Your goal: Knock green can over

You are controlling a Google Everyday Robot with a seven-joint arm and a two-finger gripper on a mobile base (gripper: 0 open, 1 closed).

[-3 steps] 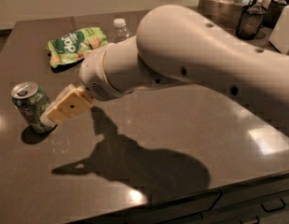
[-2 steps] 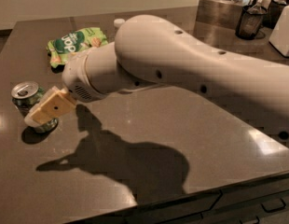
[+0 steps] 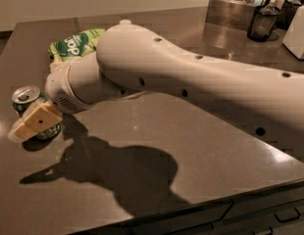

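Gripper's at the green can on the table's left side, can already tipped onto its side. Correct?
No. The green can stands upright, silver top facing up, not tipped. The rest holds: the gripper is at the can, covering its lower part, on the left side of the table. The camera view shows this.

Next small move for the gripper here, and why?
Likely a short shove leftward and away from the camera: the small green metal can stands upright, silver top level, and the gripper sits low, right across its near side.

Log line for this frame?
gripper: near side of green can | can: upright, not yet toppled | snack bag: behind arm
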